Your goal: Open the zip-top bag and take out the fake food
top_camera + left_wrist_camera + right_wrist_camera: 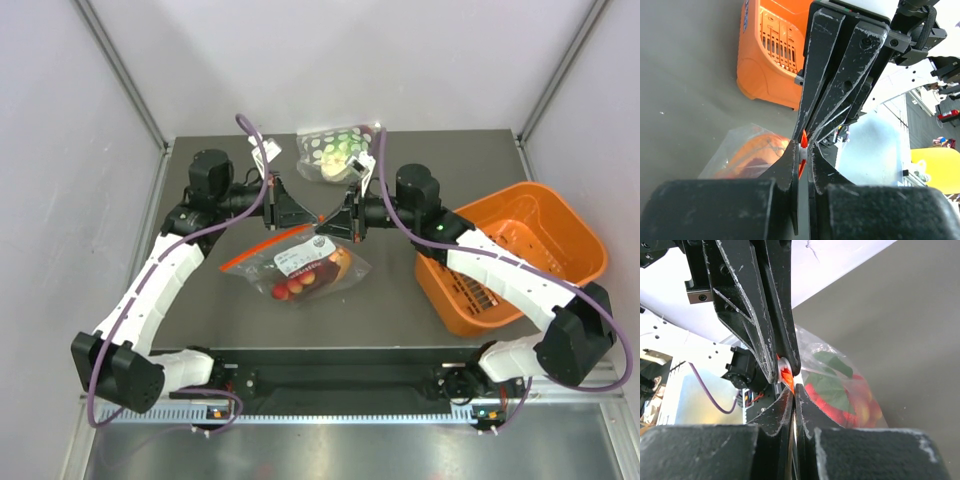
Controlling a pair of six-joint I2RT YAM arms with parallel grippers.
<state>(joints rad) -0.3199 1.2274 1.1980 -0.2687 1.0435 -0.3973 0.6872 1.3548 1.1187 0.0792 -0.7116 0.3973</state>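
Note:
The zip-top bag (pixel 300 265) hangs from my grippers above mid-table, its red-orange zip strip (pixel 262 250) along the far edge and a white label on top. The fake food (pixel 296 286) shows inside it: red berries with green leaves (pixel 840 395) and a darker piece. My left gripper (pixel 311 217) and right gripper (pixel 328 223) meet tip to tip at the bag's far right corner. In the left wrist view my left gripper (pixel 803 151) is shut on the white zip slider (pixel 804 153). In the right wrist view my right gripper (pixel 794 389) is shut on the orange zip end (pixel 788 376).
An orange basket (pixel 560 225) stands at the right and shows in the left wrist view (pixel 765 55). A second bag with green-and-white spotted contents (pixel 335 150) lies at the far edge. Both arms reach in over the table's sides.

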